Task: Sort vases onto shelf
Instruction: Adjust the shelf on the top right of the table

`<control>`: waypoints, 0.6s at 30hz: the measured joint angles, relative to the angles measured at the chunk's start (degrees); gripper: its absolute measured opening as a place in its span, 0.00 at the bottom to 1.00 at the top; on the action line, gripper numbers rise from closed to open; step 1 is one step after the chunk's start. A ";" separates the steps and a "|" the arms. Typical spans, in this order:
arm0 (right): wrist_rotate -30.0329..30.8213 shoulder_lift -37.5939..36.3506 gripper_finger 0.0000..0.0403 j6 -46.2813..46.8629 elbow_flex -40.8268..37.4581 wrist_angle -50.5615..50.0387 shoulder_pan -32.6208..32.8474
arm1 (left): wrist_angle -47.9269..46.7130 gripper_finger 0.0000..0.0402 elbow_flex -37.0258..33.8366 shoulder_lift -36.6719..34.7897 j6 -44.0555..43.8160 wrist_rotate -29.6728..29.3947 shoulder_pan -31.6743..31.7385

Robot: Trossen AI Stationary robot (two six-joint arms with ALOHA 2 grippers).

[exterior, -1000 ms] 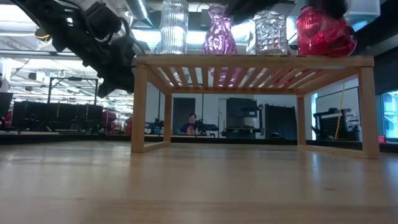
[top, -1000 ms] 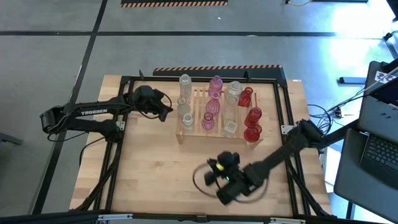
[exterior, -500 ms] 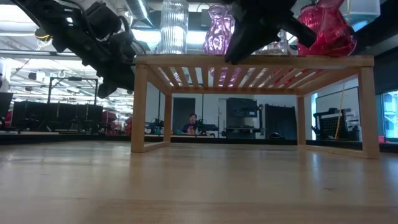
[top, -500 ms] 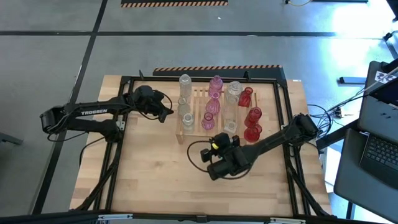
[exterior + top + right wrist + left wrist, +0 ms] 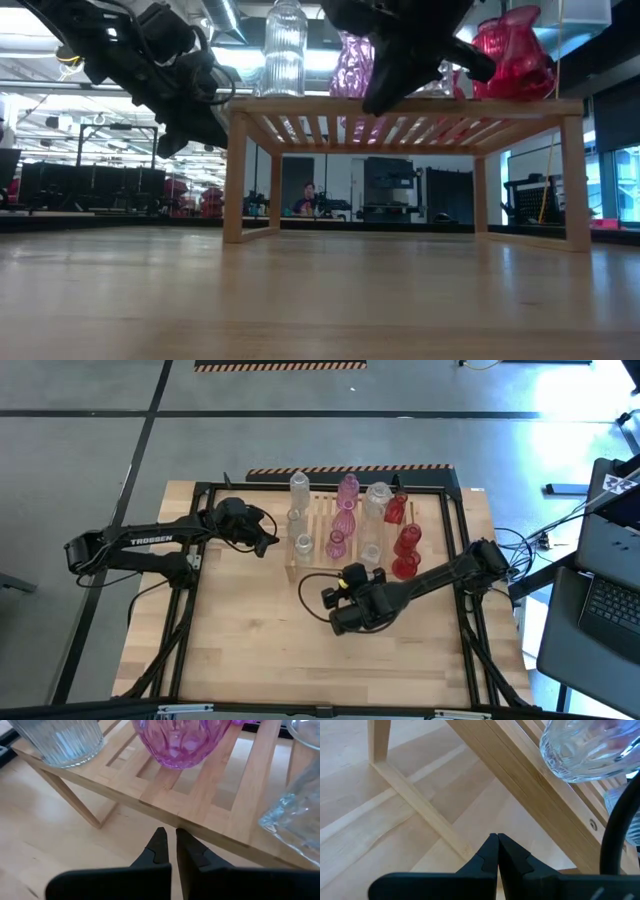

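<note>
High view showed the shelf (image 5: pixel 345 540) standing toward the far middle of the desk (image 5: pixel 250 650), w/ the vases on its slats in rough columns – clear ones (image 5: pixel 299 488) on the left side, pink ones (image 5: pixel 347 490) next, more clear ones (image 5: pixel 377 495) after that, red ones (image 5: pixel 407 542) on the right end.

Right gripper (image 5: pixel 345 582) sat at the near edge of the shelf, just in front of the pink/clear columns, arm running back to the desk's right side. Right wrist view: its fingers (image 5: pixel 156 847) were pressed together, tips up against or just short of the shelf's front rail – couldn't tell if touching. Nothing between them. Beyond the rail stood a pink vase (image 5: pixel 182 740), a ribbed clear vase (image 5: pixel 60 740) to one side, a faceted clear vase (image 5: pixel 295 815) to the other.

Left gripper (image 5: pixel 268 540) waited just off the shelf's left end, above the desk. Left wrist view: its fingers (image 5: pixel 489 854) were also pressed together, empty, w/ the shelf's leg and side rail ahead and a clear vase (image 5: pixel 585 750) on the slats above.

Low view: shelf seen level, vases on top, both arms dark against the room; a person (image 5: pixel 308 195) sat far off behind the desk.
</note>
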 joint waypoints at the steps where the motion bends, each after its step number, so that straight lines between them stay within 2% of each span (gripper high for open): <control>1: -0.17 0.00 0.00 0.00 0.00 -0.34 -0.20 | 0.00 0.00 0.00 0.00 0.00 0.00 0.00; 12: -0.23 0.02 0.00 0.02 0.02 -3.49 -1.70 | 0.76 0.00 0.00 0.00 -0.22 -0.02 0.02; 18: -0.20 0.03 0.00 0.02 0.02 -3.49 -1.95 | 4.69 0.00 0.00 0.68 -5.49 0.29 1.28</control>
